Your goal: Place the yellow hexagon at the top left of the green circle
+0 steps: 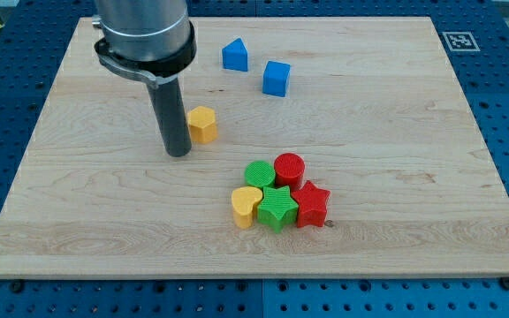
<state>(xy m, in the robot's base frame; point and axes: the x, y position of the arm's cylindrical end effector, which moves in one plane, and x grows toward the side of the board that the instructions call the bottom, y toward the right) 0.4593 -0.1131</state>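
Observation:
The yellow hexagon [202, 124] lies on the wooden board [87, 230], left of centre. The green circle [258, 175] sits lower and to the right, in a tight cluster of blocks. My tip [178, 153] rests on the board just to the left of and slightly below the yellow hexagon, close to it; I cannot tell if it touches. The hexagon is up and to the left of the green circle, with a gap between them.
Around the green circle are a red circle [289, 167], a red star [310, 203], a green star [277, 206] and a yellow heart [246, 205]. A blue triangular block [234, 55] and a blue cube [277, 78] lie near the view's top.

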